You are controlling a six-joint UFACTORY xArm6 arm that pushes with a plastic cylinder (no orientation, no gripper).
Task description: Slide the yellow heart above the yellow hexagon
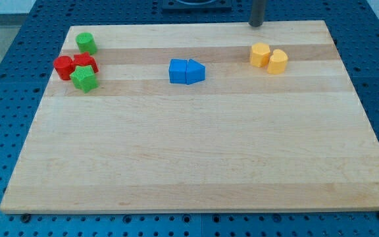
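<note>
Two yellow blocks sit touching at the view's upper right of the wooden board (pixel 189 158). The left one looks like the yellow hexagon (pixel 260 54). The right one, slightly lower, looks like the yellow heart (pixel 277 61). My tip (pixel 256 24) is at the board's top edge, just above the hexagon and a little to its left, apart from both yellow blocks.
Two blue blocks touch near the top middle: a blue cube (pixel 178 71) and a blue wedge-like block (pixel 196 71). At the upper left is a cluster of a green round block (pixel 86 43), two red blocks (pixel 63 67) (pixel 85 63) and a green star-like block (pixel 84 79).
</note>
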